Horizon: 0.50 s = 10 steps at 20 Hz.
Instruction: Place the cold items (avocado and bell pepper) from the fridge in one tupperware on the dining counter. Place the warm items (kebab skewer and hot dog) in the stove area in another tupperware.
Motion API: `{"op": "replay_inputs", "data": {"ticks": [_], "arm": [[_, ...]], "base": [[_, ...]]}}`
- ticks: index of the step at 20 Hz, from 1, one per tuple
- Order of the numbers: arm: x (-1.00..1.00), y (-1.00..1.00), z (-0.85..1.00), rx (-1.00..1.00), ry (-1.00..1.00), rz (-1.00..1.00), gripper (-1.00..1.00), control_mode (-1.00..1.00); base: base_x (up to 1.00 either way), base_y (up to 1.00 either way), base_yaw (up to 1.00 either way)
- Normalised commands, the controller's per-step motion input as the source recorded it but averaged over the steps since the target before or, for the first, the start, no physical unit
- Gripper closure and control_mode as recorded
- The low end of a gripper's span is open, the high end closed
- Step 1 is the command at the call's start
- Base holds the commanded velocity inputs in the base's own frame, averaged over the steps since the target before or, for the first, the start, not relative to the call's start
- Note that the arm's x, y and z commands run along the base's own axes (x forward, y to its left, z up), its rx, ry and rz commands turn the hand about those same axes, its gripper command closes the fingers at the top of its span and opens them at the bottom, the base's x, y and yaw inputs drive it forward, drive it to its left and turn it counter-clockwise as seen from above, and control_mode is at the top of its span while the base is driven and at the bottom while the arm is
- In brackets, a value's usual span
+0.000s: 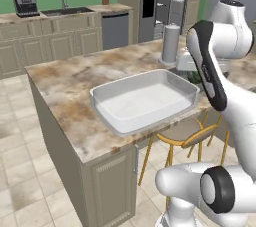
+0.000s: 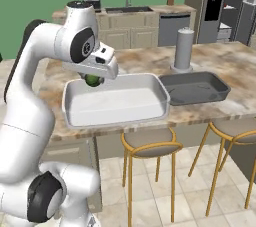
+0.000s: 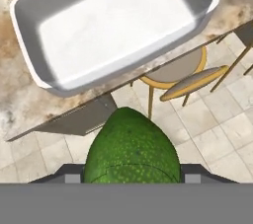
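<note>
One avocado sits clamped in our hand, low centre of the hand view. We see the white tupperware on the marbled tabletop, upper frame; the dark grey tray just beside it.

Gripper holds avocado over white tub.

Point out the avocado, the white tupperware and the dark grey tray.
avocado point(image 3: 131, 146): hand view, middle of its green skin, held in the tool.
white tupperware point(image 2: 117, 102): right base view, bare floor of the tub.
dark grey tray point(image 2: 195, 91): right base view, its inner floor, right of the white tub.
</note>
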Motion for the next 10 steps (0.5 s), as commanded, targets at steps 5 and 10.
{"op": "replay_inputs", "data": {"ticks": [5,10], "arm": [[1.0,0.01,-0.51,-0.05,-0.01,0.0,1.0,-1.0],[1.0,-0.07,-1.0,0.0,-0.02,0.01,1.0,-1.0]], "base": [[0.0,0.0,0.0],[0.0,0.0,0.0]]}}
